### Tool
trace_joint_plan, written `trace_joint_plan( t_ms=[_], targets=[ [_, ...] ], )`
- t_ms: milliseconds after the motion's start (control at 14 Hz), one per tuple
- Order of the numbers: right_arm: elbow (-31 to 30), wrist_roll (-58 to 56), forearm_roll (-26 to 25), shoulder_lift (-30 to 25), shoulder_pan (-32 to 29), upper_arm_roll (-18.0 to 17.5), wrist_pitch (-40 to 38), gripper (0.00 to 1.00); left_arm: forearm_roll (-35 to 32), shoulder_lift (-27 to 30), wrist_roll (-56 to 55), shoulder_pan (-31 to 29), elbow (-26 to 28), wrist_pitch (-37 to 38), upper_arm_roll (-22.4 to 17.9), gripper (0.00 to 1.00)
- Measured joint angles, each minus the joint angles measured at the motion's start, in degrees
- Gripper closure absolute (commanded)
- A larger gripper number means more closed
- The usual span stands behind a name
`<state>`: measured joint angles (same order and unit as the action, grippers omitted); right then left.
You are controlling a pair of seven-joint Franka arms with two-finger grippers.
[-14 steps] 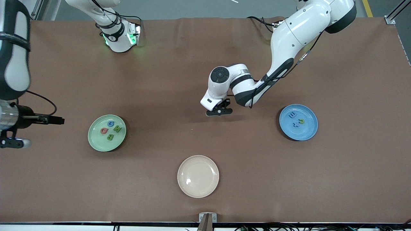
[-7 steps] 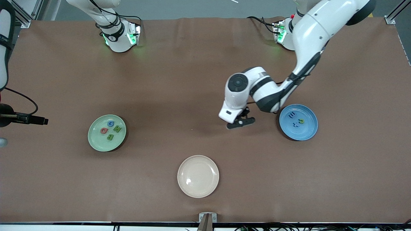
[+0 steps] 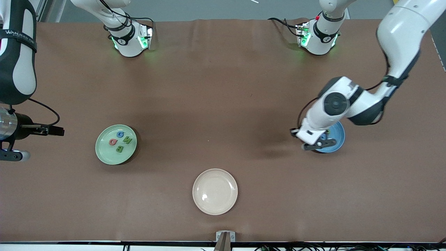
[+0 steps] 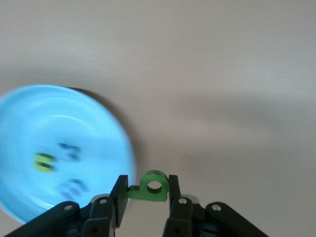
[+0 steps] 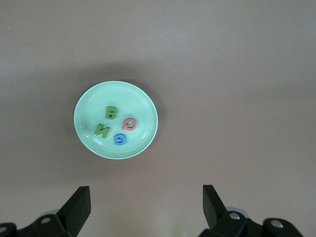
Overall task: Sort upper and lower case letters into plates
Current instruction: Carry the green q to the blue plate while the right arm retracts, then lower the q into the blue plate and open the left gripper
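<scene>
Only the left wrist view shows left gripper [image 4: 146,190] fingers pinching green letter [image 4: 150,187].

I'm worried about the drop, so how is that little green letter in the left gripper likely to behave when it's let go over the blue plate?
The green letter looks thick and blocky, so probably stiff. It seems small and likely light, pinched in the left gripper. Its flat faces suggest it would settle, not roll, in the shallow blue plate.

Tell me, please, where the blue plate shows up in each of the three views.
Front view: blue plate toward the left arm's end of the table, partly hidden under the left gripper.
Left wrist view: blurred blue plate beside the gripped green letter.
Right wrist view: not in it.
Shared landmark: the left gripper.
</scene>
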<state>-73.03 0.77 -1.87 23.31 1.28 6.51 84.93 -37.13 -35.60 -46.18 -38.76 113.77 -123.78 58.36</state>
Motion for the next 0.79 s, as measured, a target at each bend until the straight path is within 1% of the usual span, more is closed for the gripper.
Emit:
trace_joint_plan(
  t_ms=[143, 286, 500, 786],
  targets=[
    [0.1, 0.0, 0.8, -0.6, -1.0, 0.2, -0.7, 0.0, -0.1, 0.0, 6.4, -5.2, 1.3, -0.1, 0.1, 0.83],
    [0.0, 0.0, 1.0, -2.0, -1.6, 0.2, -1.9, 0.0, -2.5, -0.3, 8.4, -7.4, 1.5, -0.1, -0.3, 0.83],
    [-2.2, 0.0, 1.1, -5.8, -1.7, 0.1, -2.5, 0.0, -6.8, -1.6, 8.4, -7.5, 1.5, -0.7, -3.0, 0.83],
    [-7.6, 0.0, 1.2, -12.0, -1.6, -0.1, -1.9, 0.0, -8.2, -4.4, 9.2, -7.4, 0.4, -1.6, -5.3, 0.83]
  ],
)
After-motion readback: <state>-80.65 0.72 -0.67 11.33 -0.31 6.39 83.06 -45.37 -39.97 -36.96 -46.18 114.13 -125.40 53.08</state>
